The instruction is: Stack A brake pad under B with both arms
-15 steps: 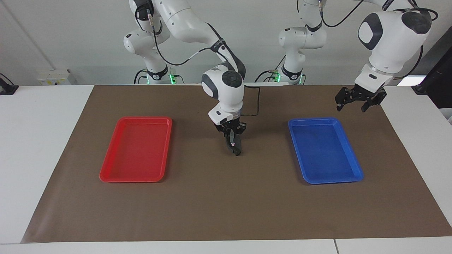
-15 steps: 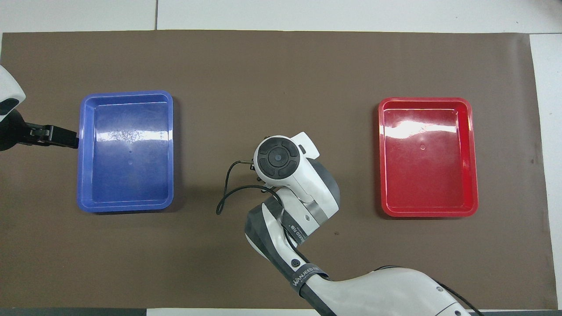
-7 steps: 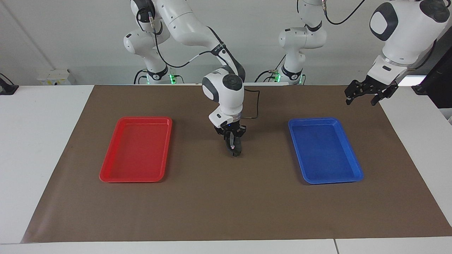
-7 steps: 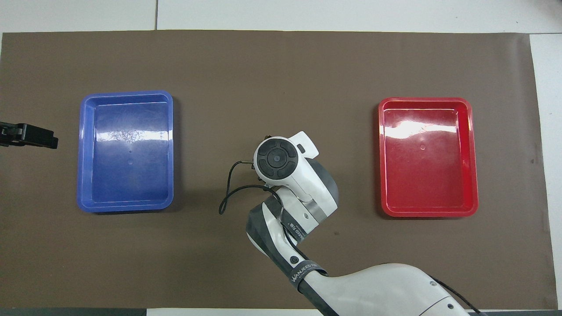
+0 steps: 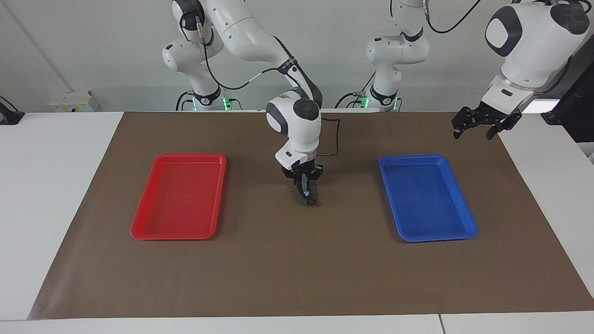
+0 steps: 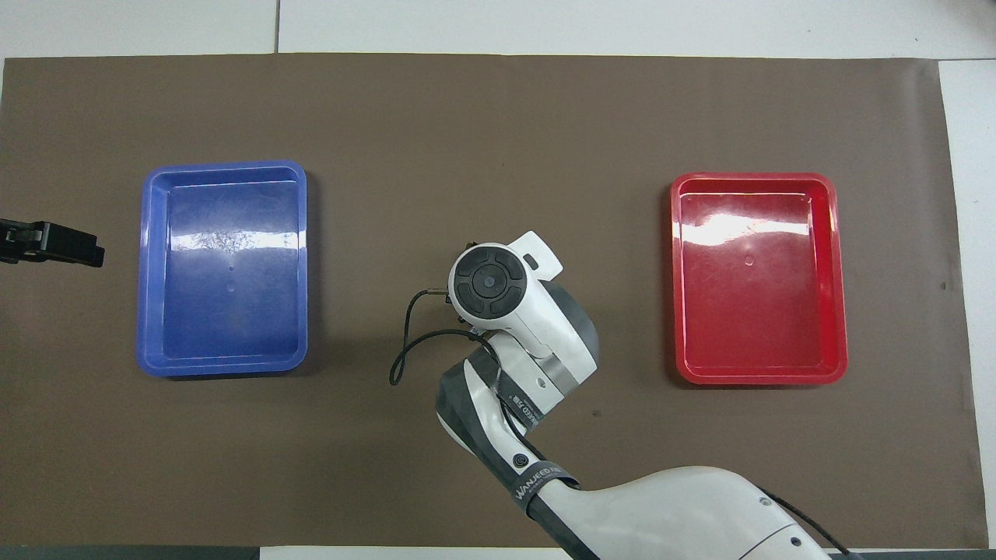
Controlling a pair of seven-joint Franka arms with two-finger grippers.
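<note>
My right gripper points straight down over the middle of the brown mat, between the two trays. It is shut on a thin dark piece with a small light spot, B, whose lower end is at the mat. The A brake pad cannot be told apart from the dark mass under that gripper. In the overhead view the right wrist hides the gripper and both pieces. My left gripper hangs open and empty in the air over the mat's edge at the left arm's end; its fingers show dark beside the blue tray.
A blue tray lies toward the left arm's end and a red tray toward the right arm's end; nothing lies in either. The brown mat covers most of the white table. A black cable loops beside the right wrist.
The left arm has lifted and drawn back from beside the blue tray toward its own end of the table. The right gripper has stayed on the dark piece, barely shifting.
</note>
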